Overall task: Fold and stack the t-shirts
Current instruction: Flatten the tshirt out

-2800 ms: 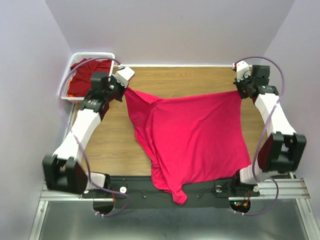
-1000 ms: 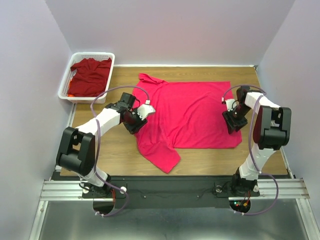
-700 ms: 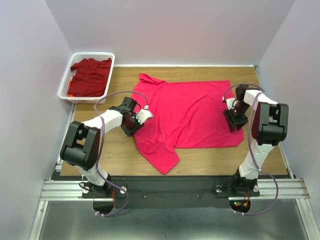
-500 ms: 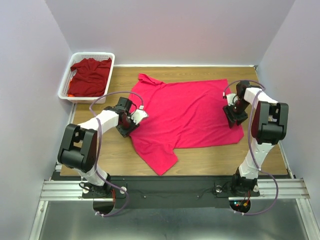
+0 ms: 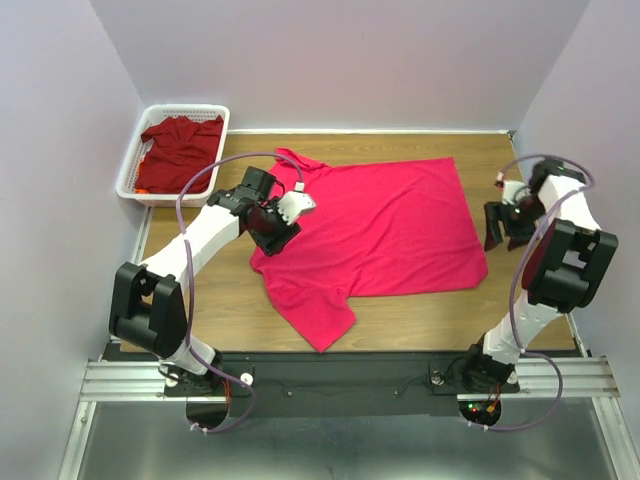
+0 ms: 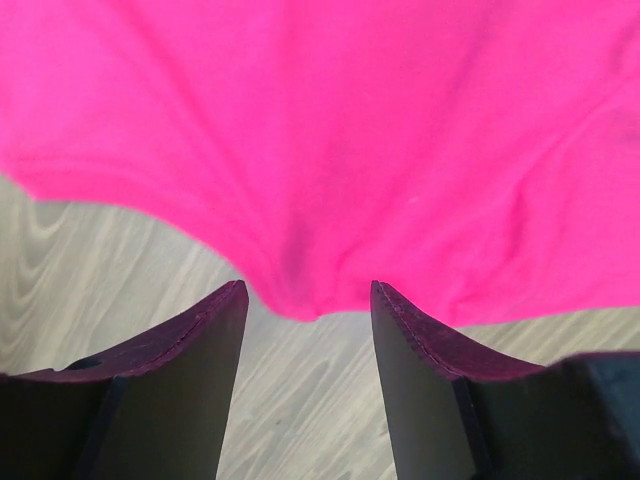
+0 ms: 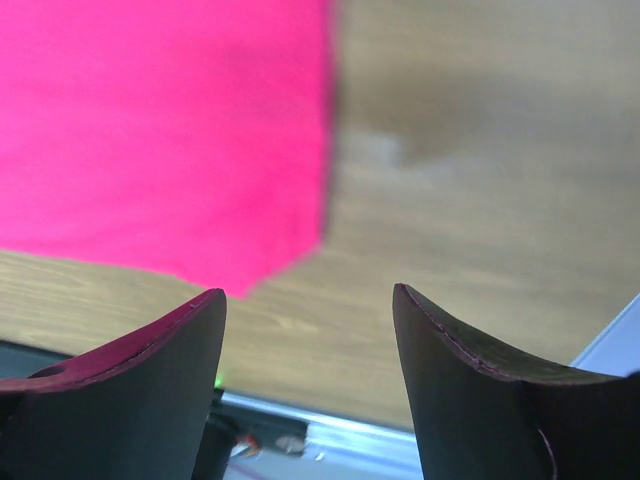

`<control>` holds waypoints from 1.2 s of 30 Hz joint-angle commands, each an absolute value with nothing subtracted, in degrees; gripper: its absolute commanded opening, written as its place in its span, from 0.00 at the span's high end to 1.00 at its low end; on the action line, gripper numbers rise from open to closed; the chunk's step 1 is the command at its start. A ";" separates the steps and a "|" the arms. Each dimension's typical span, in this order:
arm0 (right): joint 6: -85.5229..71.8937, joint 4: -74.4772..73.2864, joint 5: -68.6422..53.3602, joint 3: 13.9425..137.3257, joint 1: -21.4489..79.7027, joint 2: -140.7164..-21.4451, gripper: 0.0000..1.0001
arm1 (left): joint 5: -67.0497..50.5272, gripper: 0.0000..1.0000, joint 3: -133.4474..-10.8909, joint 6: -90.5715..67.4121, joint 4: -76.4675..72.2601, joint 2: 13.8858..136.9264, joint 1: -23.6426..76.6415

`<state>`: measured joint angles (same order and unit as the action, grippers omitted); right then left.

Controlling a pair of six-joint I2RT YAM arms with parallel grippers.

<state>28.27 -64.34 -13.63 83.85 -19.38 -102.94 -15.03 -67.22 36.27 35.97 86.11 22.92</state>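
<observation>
The bright pinkish-red t-shirt lies spread flat across the middle of the wooden table, one sleeve pointing to the near edge. My left gripper hovers open at the shirt's left edge; in the left wrist view the cloth ends just past the empty left gripper, with bare wood between the fingers. My right gripper stands open over bare wood just right of the shirt's right hem; the right wrist view shows the shirt's corner ahead-left of the right gripper. The darker maroon t-shirt lies crumpled in the basket.
A white mesh basket sits at the table's back left corner. Bare wood shows left of the shirt and along the right side. The metal rail of the table's near edge lies below the right gripper.
Both grippers have opened and let go of the pinkish-red shirt, which now lies flat. The right gripper has drawn off to the right; the left has lifted and shifted back.
</observation>
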 commanded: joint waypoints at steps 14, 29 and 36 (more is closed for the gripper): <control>22.33 -70.23 -25.31 79.19 -25.66 -115.57 0.40 | -17.23 0.36 -63.02 33.22 33.49 84.82 24.43; 19.69 -75.41 -31.54 93.68 -18.92 -116.88 0.99 | -16.00 0.36 -63.01 32.96 32.43 85.60 24.35; 20.30 -76.89 -37.26 105.19 -11.70 -124.45 0.48 | -16.00 0.36 -65.74 32.34 33.92 87.63 24.35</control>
